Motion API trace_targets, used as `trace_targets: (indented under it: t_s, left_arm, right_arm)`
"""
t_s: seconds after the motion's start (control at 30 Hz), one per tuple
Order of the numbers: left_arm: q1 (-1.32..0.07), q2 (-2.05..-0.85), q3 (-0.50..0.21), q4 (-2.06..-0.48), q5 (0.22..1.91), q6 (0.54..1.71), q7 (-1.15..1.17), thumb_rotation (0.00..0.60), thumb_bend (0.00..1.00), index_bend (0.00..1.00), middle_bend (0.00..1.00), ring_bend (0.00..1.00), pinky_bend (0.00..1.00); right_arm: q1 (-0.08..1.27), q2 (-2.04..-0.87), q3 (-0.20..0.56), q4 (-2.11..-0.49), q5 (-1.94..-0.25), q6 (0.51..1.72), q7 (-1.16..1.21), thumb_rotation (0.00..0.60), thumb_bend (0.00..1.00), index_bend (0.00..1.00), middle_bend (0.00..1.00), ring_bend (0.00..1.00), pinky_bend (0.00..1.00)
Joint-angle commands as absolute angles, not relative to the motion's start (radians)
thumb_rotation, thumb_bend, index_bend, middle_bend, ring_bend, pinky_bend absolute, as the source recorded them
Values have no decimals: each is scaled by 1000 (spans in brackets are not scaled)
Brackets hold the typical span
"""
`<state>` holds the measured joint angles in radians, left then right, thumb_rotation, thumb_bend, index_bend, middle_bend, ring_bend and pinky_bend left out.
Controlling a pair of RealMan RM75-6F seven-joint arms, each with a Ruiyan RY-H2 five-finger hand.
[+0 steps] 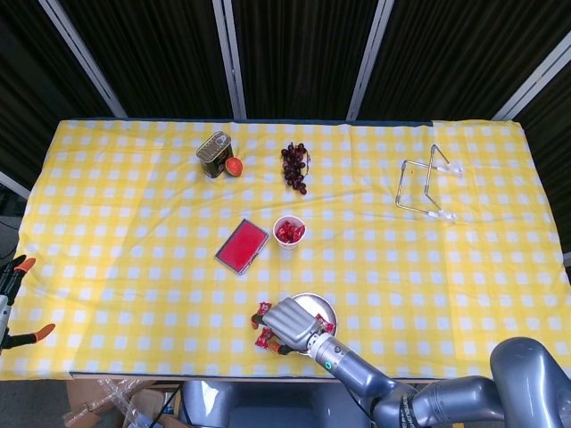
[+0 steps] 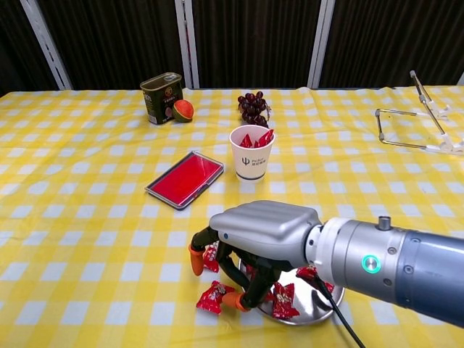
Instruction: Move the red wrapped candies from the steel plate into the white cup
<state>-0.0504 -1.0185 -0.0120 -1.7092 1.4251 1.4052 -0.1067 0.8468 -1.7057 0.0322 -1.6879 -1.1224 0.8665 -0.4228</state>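
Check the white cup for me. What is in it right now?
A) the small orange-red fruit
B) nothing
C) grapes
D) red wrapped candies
D: in the chest view, red wrappers poke above the rim of the white cup, and the head view shows red inside it.
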Motion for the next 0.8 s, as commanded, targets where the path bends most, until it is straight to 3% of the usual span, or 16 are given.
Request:
trace_targets:
  t_s: [0.03,0.8]
  left_arm:
    - [-51,-1019,-12,-1709,1424,1404,-106,600,25,0,0,0,0]
    - [-51,-1019,-13,-1710,1422,1405,-105,600,25,0,0,0,0]
  right_arm:
    - [841,-1712,25,-1677,-1137,860,-402,600,403,397,691,802,914]
    - [820,-1735,28,-1643,-1164,851,-362,600,403,397,691,802,914]
